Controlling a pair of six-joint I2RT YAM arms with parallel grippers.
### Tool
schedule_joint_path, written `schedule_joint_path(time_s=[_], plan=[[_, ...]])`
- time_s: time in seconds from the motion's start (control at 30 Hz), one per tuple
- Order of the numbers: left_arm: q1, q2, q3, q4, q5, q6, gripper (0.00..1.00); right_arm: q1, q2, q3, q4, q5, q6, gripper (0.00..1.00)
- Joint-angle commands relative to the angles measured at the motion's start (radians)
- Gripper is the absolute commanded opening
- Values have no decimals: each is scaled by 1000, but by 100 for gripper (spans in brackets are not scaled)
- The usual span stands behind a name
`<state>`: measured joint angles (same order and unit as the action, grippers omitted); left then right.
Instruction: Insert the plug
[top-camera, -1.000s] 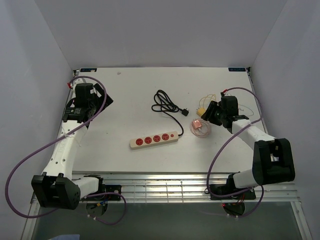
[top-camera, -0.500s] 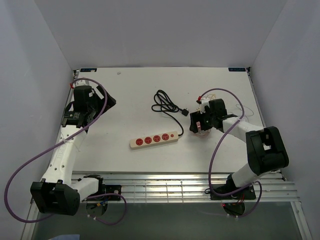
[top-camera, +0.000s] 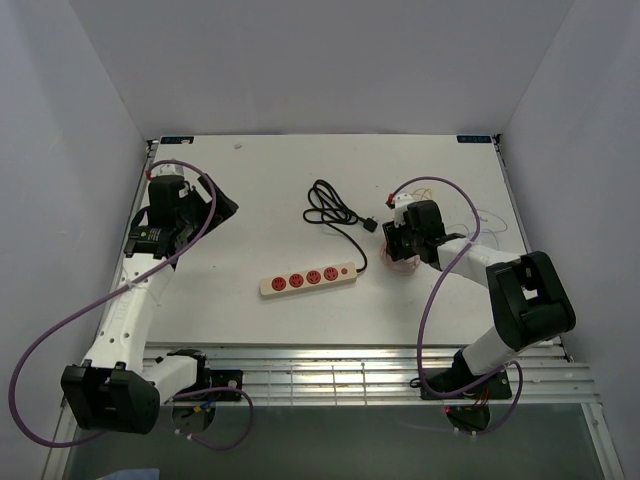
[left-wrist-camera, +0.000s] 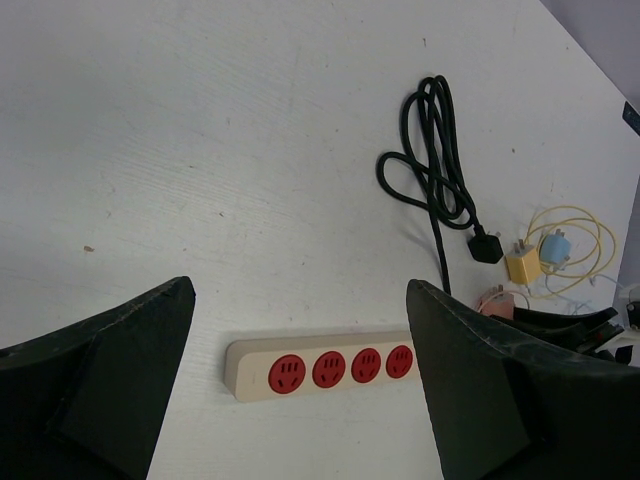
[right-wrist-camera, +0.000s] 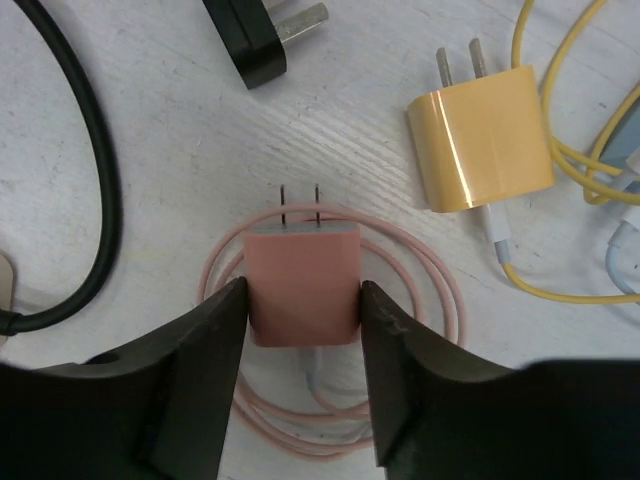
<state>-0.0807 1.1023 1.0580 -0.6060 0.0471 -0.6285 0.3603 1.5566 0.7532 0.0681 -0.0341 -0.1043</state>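
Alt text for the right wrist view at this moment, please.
The right gripper is closed on both sides of a pink charger lying flat on the white table, prongs pointing away. A yellow charger lies upper right, a black plug at the top edge.

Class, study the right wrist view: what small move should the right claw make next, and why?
Probably close firmly on the pink plug: the right claw straddles it, fingers against or nearly against its sides, and it lies flat on the table.
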Motion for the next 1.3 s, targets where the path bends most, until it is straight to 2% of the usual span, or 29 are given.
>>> schedule_joint_path(time_s=[0.0,0.07,0.17,0.33,0.43,0.47,0.5,0.53,0.57,0.63,0.67,0.7,0.73,0.8,0.87,0.9,1.03,1.17,1.27], plan=[[1,-53,-9,11,31,-2,98,5,5,20,36,31,-25,46],[2,-64,-15,12,33,-7,98,3,-9,15,33,20,-28,35],[1,-70,-15,15,63,-8,98,3,-78,15,6,-38,-31,29],[1,-59,-35,63,198,-16,98,5,-228,40,-42,-85,-37,27],[-4,-33,-39,146,382,-19,98,5,-306,64,-98,-205,-76,28],[-22,-15,-44,220,505,-23,98,6,-322,78,-111,-305,-95,29],[-39,-1,-50,266,564,-42,98,14,-354,87,-123,-355,-112,29],[-65,14,-47,305,610,-49,98,20,-363,100,-143,-400,-153,29],[-141,31,-36,360,640,-50,98,34,-366,144,-212,-417,-173,28],[-233,97,6,371,645,-15,98,84,-354,201,-311,-356,-228,28],[-302,119,48,373,640,-7,98,97,-343,233,-420,-237,-229,27],[-323,158,65,377,639,-5,98,110,-298,306,-489,-174,-224,27],[-342,177,92,380,639,-7,98,112,-271,342,-622,-27,-183,26],[-346,206,109,379,623,-10,98,111,-196,398,-752,141,-114,26],[-349,232,120,377,600,-10,98,109,-158,390,-859,224,2,24],[-349,238,126,376,593,-8,98,109,-135,376,-925,224,38,22],[-350,274,154,358,565,1,98,104,-180,262,-938,208,172,21],[-350,306,178,338,547,13,98,101,-256,305,-987,12,219,22],[-350,321,188,333,557,26,98,92,-315,346,-958,-149,157,22]])
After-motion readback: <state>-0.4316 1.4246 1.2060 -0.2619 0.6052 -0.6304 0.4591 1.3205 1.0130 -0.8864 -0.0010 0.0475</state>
